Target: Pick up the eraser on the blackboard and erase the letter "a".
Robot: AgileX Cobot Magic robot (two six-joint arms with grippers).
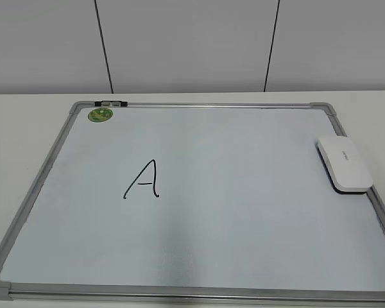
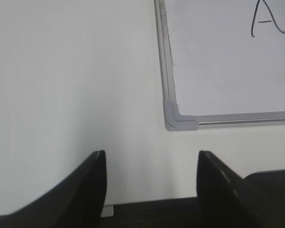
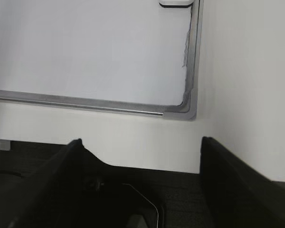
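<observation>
- The exterior view takes in most of the whiteboard point(image 1: 244, 212) lying flat on a white table point(image 1: 25, 122), and neither arm shows in it.
- On the board a large capital "A" point(image 1: 143, 179) in black marker stands left of centre; no small letter "a" can be made out in any view.
- The eraser point(image 1: 344, 163) lies on the board's right edge, about midway along, its long side running along the frame and partly over it.
- A round green magnet point(image 1: 101, 115) sits in the far left corner, just beside a small dark clip point(image 1: 111, 103) on the frame.
- Only the left wrist view shows the left gripper point(image 2: 151, 175): its two dark fingers stand apart with bare table between them, short of the board's near left corner point(image 2: 175, 118). The lower part of the "A" point(image 2: 267, 19) is at the top right of that view; the eraser is out of it.
- Only the right wrist view shows the right gripper point(image 3: 140, 161): its fingers are spread wide, holding nothing, over the table's front edge before the near right corner point(image 3: 187, 107).
- The eraser point(image 3: 176, 3) appears there only as a sliver at the top edge, well apart from that gripper, farther along the same right side of the frame.
</observation>
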